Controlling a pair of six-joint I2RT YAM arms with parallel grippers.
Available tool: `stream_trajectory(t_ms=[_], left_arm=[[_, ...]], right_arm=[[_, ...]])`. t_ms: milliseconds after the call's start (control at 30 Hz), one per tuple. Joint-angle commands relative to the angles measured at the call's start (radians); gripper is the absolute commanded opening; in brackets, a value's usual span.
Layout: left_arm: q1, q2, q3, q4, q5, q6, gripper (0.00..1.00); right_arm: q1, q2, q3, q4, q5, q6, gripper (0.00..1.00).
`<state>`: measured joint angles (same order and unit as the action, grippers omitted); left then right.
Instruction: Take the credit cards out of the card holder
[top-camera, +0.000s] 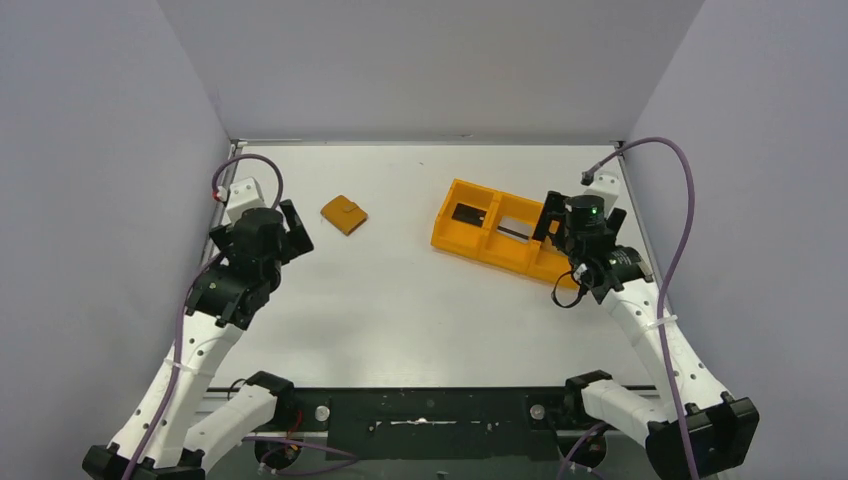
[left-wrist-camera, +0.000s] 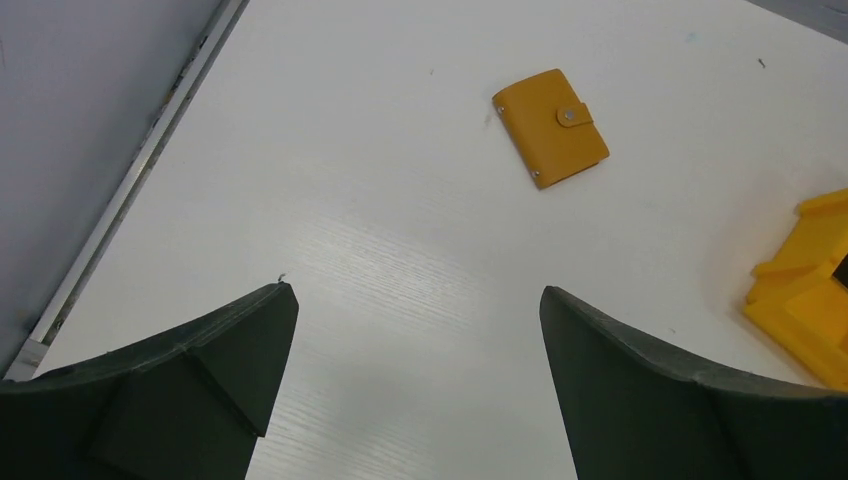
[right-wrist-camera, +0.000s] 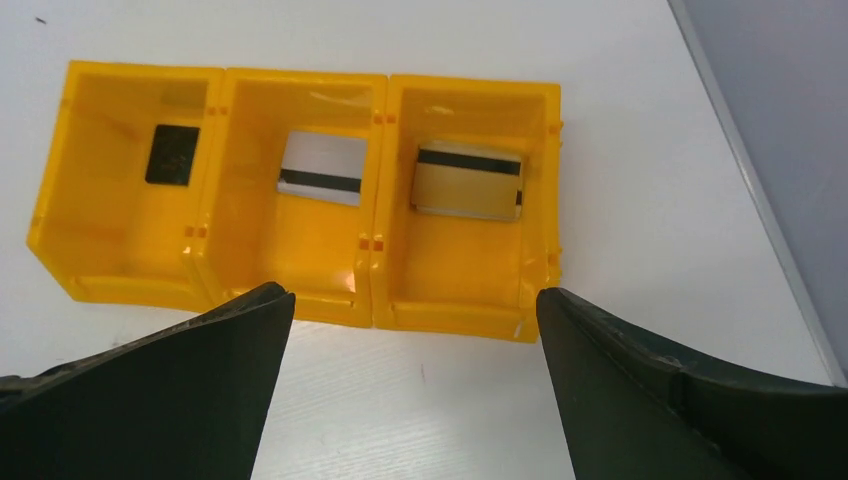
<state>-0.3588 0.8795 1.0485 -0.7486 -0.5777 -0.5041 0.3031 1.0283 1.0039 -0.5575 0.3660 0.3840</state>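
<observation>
Left claw (left-wrist-camera: 415, 295), right claw (right-wrist-camera: 412, 292) wide, empty – card holder (left-wrist-camera: 550, 127) snapped shut toward the surface's (top-camera: 400, 300) far edge. Pin it, pop snap tab (left-wrist-camera: 573, 115) first

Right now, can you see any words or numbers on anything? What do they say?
No words, numbers or signs can be read anywhere.
card holder: plain, with a snap button and no lettering.
orange tray: no label.
dark card: no print shows.
white card: only a black stripe.
gold card: only a black stripe.
</observation>
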Motion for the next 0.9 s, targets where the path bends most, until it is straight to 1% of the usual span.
stream_trajectory(t_ms=[0, 133, 267, 367, 500, 633, 733, 867], left_arm=[[0.003, 0.003, -0.046, 0.104, -0.036, -0.01, 0.95], [0.005, 0.006, -0.105, 0.145, -0.032, -0.015, 0.96], [0.018, 0.001, -0.174, 0.199, 0.026, -0.042, 0.96], [0.049, -0.003, -0.2, 0.214, 0.161, -0.046, 0.97], [0.104, -0.026, -0.265, 0.26, 0.294, -0.092, 0.97], [0.175, -0.028, -0.307, 0.29, 0.376, -0.122, 0.97], [0.216, 0.043, -0.289, 0.314, 0.411, -0.116, 0.97], [0.25, 0.243, -0.195, 0.355, 0.419, -0.128, 0.96]], right_arm=[[-0.088, -0.01, -0.078, 0.071, -0.162, 0.06, 0.98], [-0.172, -0.011, -0.14, 0.062, -0.28, 0.091, 0.98], [-0.24, -0.027, -0.175, 0.022, -0.36, 0.097, 0.98], [-0.276, -0.043, -0.194, -0.008, -0.408, 0.1, 0.98], [-0.31, -0.055, -0.231, -0.009, -0.481, 0.112, 0.98], [-0.323, -0.037, -0.233, -0.003, -0.539, 0.138, 0.98], [-0.308, -0.018, -0.22, -0.001, -0.557, 0.157, 0.98], [-0.276, 0.002, -0.205, -0.001, -0.568, 0.176, 0.98]])
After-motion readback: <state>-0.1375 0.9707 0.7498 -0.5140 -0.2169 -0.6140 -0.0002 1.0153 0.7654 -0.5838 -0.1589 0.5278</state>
